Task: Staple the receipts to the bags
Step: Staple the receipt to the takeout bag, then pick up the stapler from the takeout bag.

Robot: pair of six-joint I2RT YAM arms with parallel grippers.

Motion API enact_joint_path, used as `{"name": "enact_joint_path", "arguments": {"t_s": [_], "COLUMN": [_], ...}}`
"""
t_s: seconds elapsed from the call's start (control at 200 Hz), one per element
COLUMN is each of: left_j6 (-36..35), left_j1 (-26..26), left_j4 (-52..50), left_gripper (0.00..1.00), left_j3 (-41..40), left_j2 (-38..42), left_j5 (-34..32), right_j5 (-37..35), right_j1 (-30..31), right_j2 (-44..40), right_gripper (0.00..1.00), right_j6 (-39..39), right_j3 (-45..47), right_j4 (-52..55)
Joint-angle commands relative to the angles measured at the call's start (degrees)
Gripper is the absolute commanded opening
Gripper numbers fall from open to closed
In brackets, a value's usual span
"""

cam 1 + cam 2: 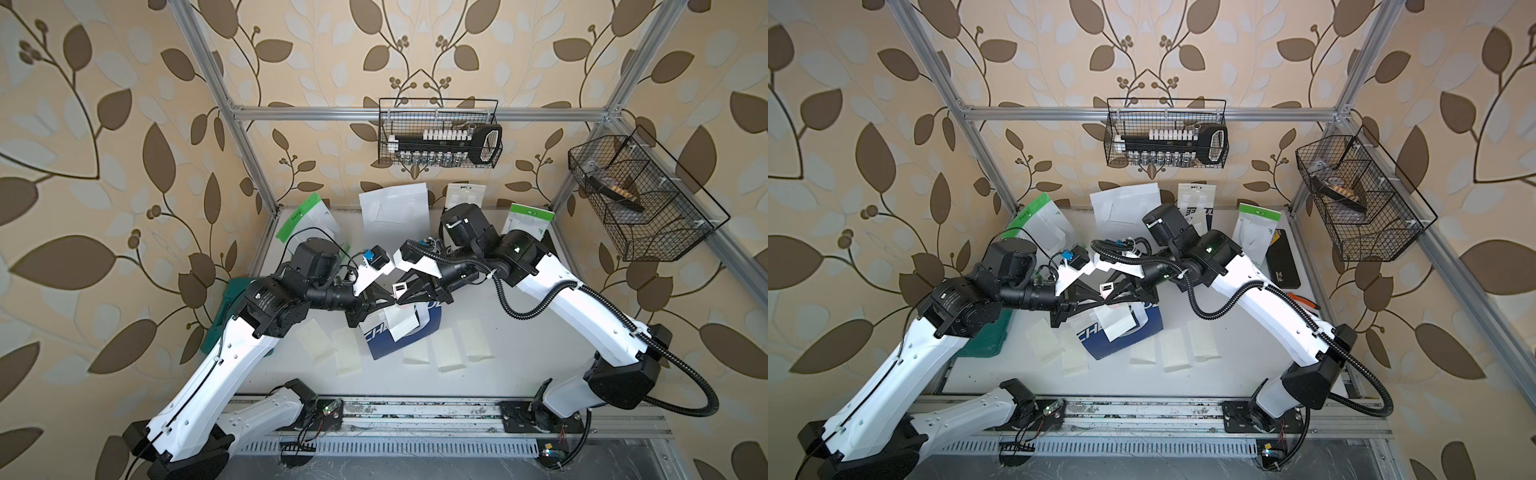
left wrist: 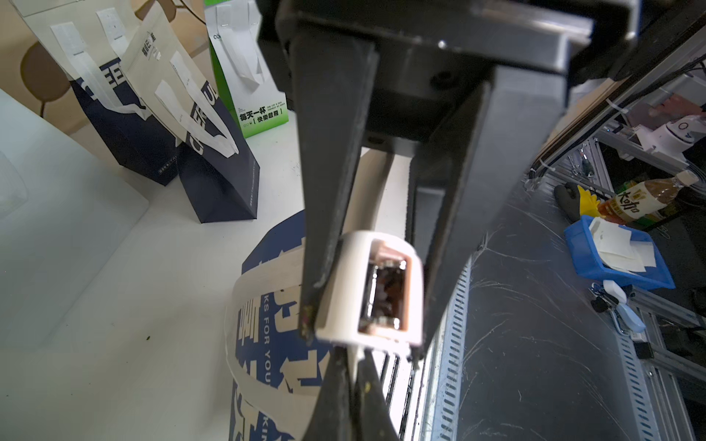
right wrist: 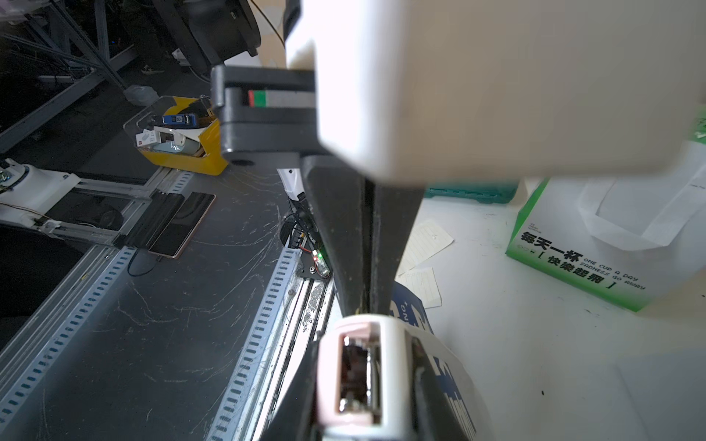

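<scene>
A blue "CHEERFUL" bag hangs over mid-table, its top edge curled upward. A receipt rests on it. My left gripper is shut on a thin white paper edge at the bag's top; whether that is the bag alone or the receipt too, I cannot tell. My right gripper faces it, holding a small white and pink stapler, with a finger on either side. The stapler sits right above the pinched edge. Several more receipts lie along the table's front.
More bags stand along the back wall: green and white, plain white, navy and white. A teal case lies under the left arm. Wire baskets hang above. A black flat object lies far right.
</scene>
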State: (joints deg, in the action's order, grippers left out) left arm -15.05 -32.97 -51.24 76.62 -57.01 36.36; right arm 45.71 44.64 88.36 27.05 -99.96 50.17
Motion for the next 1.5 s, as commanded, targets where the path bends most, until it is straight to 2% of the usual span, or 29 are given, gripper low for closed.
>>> {"name": "enact_joint_path", "arguments": {"t_s": [0.0, 0.025, 0.115, 0.275, 0.395, 0.55, 0.635, 0.75, 0.87, 1.075, 1.155, 1.275, 1.369, 1.429, 1.494], "left_j6": [-0.29, -0.44, -0.10, 1.34, 4.32, 9.36, 11.61, 13.06, 13.73, 13.75, 13.72, 13.83, 14.08, 14.26, 14.26], "left_j1": [-0.54, -0.55, -0.57, -0.60, -0.60, -0.60, -0.65, -0.63, -0.68, -0.68, -0.68, -0.66, -0.69, -0.67, -0.69], "left_j4": [9.27, 8.92, 8.62, 9.51, 10.77, 13.17, 14.10, 13.90, 13.89, 13.54, 13.39, 13.36, 13.54, 13.41, 13.00], "left_gripper": [0.00, 0.00, 0.00, 0.00, 0.00, 0.00, 0.00, 0.00, 0.00, 0.00, 0.00, 0.00, 0.00, 0.00, 0.00], "left_j3": [3.81, 3.80, 3.07, 2.17, 2.08, 2.12, 2.00, 2.38, 2.23, 1.71, 1.60, 1.58, 1.43, 1.56, 1.60], "left_j2": [1.64, 1.64, 1.64, 1.47, 1.55, 0.72, 0.16, -0.80, -0.74, 0.21, 0.50, 0.76, 0.81, 0.85, 0.94], "left_j5": [5.43, 4.97, 3.30, 1.54, -2.60, -9.90, -12.25, -13.42, -13.96, -12.25, -12.39, -12.79, -12.70, -12.52, -12.69], "right_j5": [-4.18, -4.20, -7.94, -13.28, -19.23, -32.10, -41.38, -48.90, -53.68, -58.56, -59.44, -59.49, -60.87, -62.91, -68.31], "right_j1": [-1.26, -1.48, -1.63, -1.58, -1.41, 0.25, 5.26, 10.13, 13.55, 15.52, 15.74, 16.51, 17.38, 17.68, 17.78], "right_j2": [-0.08, -0.77, -3.76, -7.67, -12.78, -18.39, -20.30, -19.15, -16.97, -13.49, -12.53, -11.87, -10.72, -10.06, -9.96], "right_gripper": [0.44, 0.52, 0.72, 0.85, 0.86, 0.74, 0.64, 0.61, 0.60, 0.61, 0.58, 0.42, 0.35, 0.26, 0.10], "right_j6": [-5.56, -6.91, -11.37, -17.20, -22.98, -32.77, -33.28, -32.96, -31.74, -31.33, -31.27, -30.89, -29.92, -29.39, -28.82], "right_j3": [1.85, 2.19, 3.74, 4.29, 9.14, 15.86, 19.25, 20.14, 21.18, 20.27, 19.87, 20.16, 19.46, 19.30, 20.00], "right_j4": [-5.80, -7.53, -14.35, -22.00, -30.92, -37.73, -39.45, -37.91, -38.65, -38.41, -37.82, -37.98, -37.08, -36.99, -38.94]}}
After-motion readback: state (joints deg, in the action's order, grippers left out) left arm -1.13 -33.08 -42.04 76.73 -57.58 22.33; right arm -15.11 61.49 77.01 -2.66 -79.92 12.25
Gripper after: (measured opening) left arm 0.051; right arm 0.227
